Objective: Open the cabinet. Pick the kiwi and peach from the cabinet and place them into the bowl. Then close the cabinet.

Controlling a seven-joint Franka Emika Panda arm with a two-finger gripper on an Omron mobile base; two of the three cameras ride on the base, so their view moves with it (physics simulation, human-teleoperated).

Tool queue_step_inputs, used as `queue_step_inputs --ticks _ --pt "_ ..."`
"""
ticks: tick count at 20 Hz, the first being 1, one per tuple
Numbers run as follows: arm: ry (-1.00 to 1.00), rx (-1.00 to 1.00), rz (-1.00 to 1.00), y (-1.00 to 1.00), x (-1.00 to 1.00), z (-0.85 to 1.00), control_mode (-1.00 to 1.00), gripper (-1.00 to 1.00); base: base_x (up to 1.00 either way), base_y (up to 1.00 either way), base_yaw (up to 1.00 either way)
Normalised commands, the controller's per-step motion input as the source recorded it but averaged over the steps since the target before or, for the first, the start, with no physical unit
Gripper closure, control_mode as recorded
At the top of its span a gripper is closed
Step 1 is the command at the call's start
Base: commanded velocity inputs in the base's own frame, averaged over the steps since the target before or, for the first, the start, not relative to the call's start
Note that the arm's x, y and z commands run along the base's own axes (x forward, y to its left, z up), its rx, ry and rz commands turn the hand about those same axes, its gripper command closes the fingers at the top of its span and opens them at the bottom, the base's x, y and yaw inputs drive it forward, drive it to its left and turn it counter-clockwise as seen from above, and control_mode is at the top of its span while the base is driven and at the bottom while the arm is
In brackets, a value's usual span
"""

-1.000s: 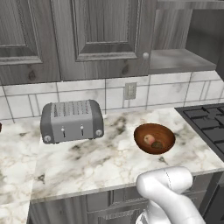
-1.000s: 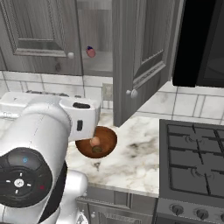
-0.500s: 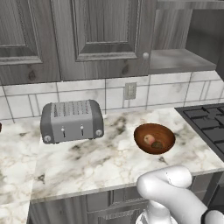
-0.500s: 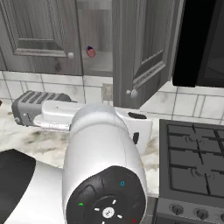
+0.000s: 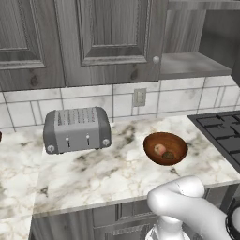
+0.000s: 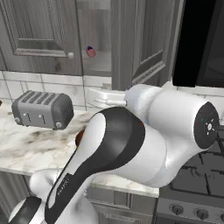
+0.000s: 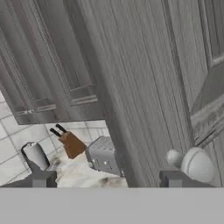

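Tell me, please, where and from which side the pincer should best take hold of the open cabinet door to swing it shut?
Probably by the round silver knob low on the open door. It sticks out from the panel on a short neck, so open fingers can straddle it head-on. In the hand view the pincer is open, and the knob sits just above one fingertip.

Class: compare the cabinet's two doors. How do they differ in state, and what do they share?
The left door is shut, flush with the cabinet front; the right door stands swung open, exposing the shelf. Both are dark grey wood-grain with raised panels and a round silver knob.
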Motion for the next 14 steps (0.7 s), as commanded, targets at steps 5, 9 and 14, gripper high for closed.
queue_step_inputs --ticks 5,9,14 --pt "-0.06 0.21 0.27 -0.17 0.93 -0.48 -1.00 -1.00 0.00 0.00 0.00" --pt "-0.07 0.23 0.17 0.22 1.00 -0.42 -1.00 -1.00 0.00 0.00 0.00" --pt "-0.12 0.14 -0.03 0.97 1.00 -0.21 -1.00 -1.00 0.00 0.00 0.00"
